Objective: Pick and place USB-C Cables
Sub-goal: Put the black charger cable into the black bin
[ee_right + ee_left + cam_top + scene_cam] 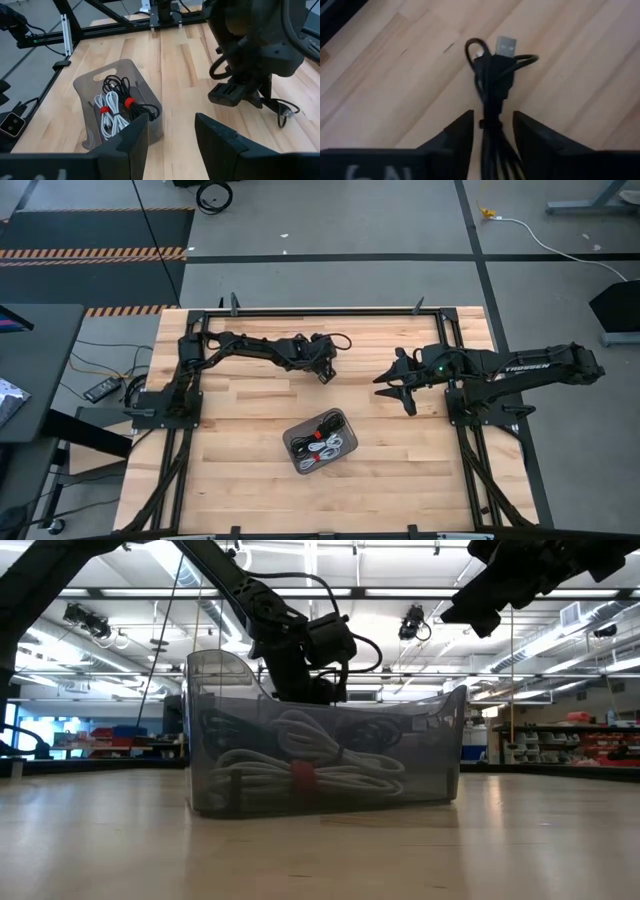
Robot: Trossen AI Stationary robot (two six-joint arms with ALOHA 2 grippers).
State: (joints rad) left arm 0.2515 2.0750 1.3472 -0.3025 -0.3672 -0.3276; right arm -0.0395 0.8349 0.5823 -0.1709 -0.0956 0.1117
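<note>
A black coiled USB cable lies on the pale wooden bench, running straight between the left gripper's two dark jaws, which stand either side of it; whether they pinch it I cannot tell. More white and black cable bundles with red bands sit in the grey translucent plastic tray. The right gripper hovers above the bench, jaws open and empty.

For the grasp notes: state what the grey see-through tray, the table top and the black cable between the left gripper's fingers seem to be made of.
Grey rectangular tray: probably smoky translucent plastic; the coiled white cables inside show through its glossy wall.
Table top: light wood, seemingly laminated strips; plank seams and grain show, with a satin sheen.
Black cable between the left gripper fingers: smooth black rubbery or plastic jacket; its plug looks like shiny metal.
</note>
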